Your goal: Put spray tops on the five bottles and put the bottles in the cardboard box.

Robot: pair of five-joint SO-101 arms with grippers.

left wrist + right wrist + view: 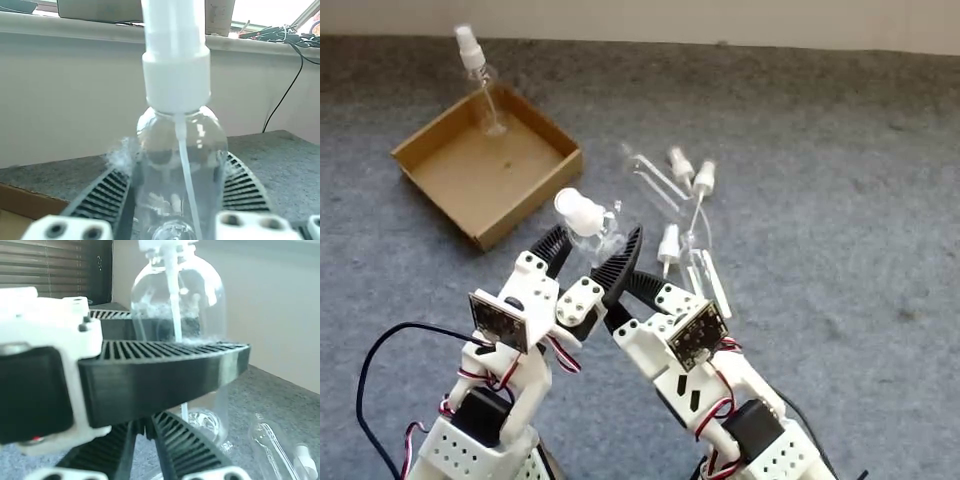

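Left hand (598, 236) clamps the capped spray bottle (582, 213) by its body, top tilted far-left toward the cardboard box (525, 215), which lies nearer this arm, while the right hand (634, 285), fingers narrow, sits just right.

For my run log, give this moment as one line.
left pincer: shut on clear plastic bottle with white spray top | right pincer: shut beside it | brown cardboard box: one capped bottle inside

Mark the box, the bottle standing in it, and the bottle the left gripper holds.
box (485, 180): high view, bare floor.
boxed bottle (489, 97): high view, clear body.
held bottle (160, 150): left wrist view, clear body.
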